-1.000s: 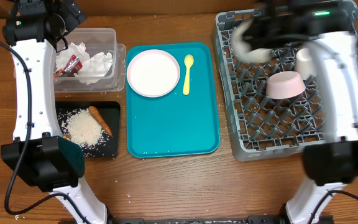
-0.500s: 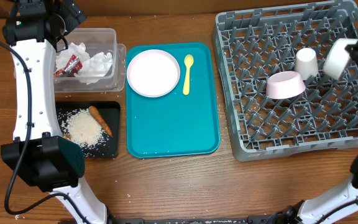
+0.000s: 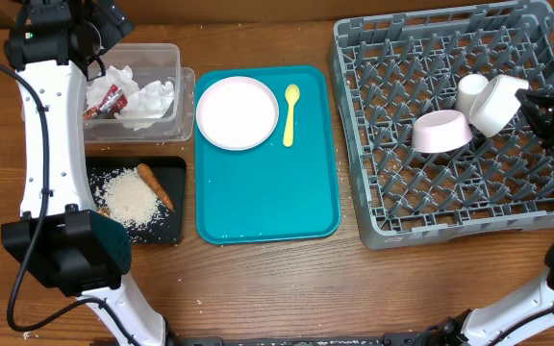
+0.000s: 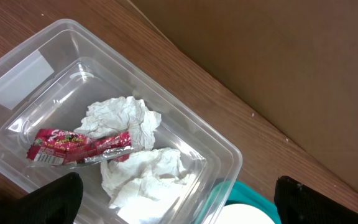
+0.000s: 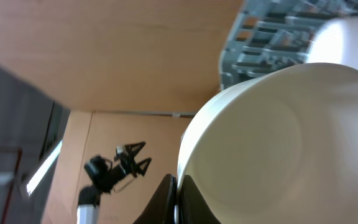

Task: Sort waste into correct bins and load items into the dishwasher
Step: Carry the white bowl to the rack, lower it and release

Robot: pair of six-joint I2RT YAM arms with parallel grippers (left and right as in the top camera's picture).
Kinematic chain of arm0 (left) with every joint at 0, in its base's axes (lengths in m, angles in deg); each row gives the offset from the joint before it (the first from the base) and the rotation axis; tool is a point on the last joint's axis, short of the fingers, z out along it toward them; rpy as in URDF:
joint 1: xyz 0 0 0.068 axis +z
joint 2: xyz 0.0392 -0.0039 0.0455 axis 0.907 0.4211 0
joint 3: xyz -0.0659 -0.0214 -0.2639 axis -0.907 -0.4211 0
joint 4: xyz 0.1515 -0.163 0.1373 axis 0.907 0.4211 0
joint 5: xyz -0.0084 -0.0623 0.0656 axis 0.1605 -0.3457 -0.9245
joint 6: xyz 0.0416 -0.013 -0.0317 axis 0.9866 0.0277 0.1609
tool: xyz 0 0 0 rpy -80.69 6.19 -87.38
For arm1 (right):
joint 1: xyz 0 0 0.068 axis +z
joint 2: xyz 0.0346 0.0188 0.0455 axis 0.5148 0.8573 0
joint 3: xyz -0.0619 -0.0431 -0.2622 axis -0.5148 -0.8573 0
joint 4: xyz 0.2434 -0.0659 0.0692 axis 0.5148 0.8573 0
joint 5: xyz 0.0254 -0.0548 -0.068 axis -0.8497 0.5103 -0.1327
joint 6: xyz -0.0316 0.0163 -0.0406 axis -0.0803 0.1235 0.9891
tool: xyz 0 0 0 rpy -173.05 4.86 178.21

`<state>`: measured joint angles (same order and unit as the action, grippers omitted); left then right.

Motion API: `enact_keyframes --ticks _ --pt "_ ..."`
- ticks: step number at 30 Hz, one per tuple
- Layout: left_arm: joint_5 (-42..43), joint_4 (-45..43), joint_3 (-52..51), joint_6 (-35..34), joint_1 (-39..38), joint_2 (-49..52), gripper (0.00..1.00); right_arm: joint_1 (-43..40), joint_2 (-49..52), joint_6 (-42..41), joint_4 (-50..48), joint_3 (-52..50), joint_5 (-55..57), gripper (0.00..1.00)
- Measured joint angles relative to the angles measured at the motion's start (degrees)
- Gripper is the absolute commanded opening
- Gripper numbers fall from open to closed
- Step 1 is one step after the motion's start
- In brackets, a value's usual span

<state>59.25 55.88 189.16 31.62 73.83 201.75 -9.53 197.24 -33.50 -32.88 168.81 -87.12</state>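
The white bowl (image 3: 496, 104) is small, round and smooth. It is tipped on edge above the far right part of the grey dish rack (image 3: 383, 192), with its rim caught by the right fingers (image 5: 165, 196), which are pinched narrow on it. In the right wrist view its pale inside fills most of the picture. It sits just beside the small white cup (image 3: 469, 91), which stands among the pegs; whether the two touch cannot be told. A second bowl (image 3: 440, 132), white with a faint pink cast, leans tilted among the pegs just to the left of them, its opening turned toward the near side.

The teal tray (image 3: 267, 192) lies in the middle of the wooden surface (image 3: 258, 279). At its far end it carries the round white plate (image 3: 237, 112), and the yellow spoon (image 3: 290, 113) lies just to the right of the plate, bowl end far.

At the far left, the clear tub (image 3: 166, 53) holds crumpled white napkins (image 4: 142, 174) and a red-and-white wrapper (image 4: 79, 144), which lies against them. Just near of the tub, the black tray (image 3: 166, 226) holds a heap of white rice (image 3: 128, 200), some grains scattered, and an orange carrot stick (image 3: 155, 185) at the heap's right edge.

The left fingers (image 4: 58, 200) hang spread wide above the tub, gripping nothing.
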Motion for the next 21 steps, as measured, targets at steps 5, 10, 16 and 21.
enact_keyframes --ticks 5,10,16,21 --pt "0.0 0.0 0.0 0.0 0.0 0.0 1.0 -1.5 0.0 -2.3 5.5 0.0 6.1 0.05" --pt "0.0 0.0 0.0 0.0 0.0 0.0 1.0 -3.1 0.0 -3.2 8.0 0.0 9.8 0.21" --pt "0.0 0.0 0.0 0.0 0.0 0.0 1.0 -5.3 0.0 -4.8 11.9 0.6 17.2 0.44" --pt "0.0 0.0 0.0 0.0 0.0 0.0 1.0 -5.9 -1.2 -8.5 16.4 5.9 28.7 0.61"
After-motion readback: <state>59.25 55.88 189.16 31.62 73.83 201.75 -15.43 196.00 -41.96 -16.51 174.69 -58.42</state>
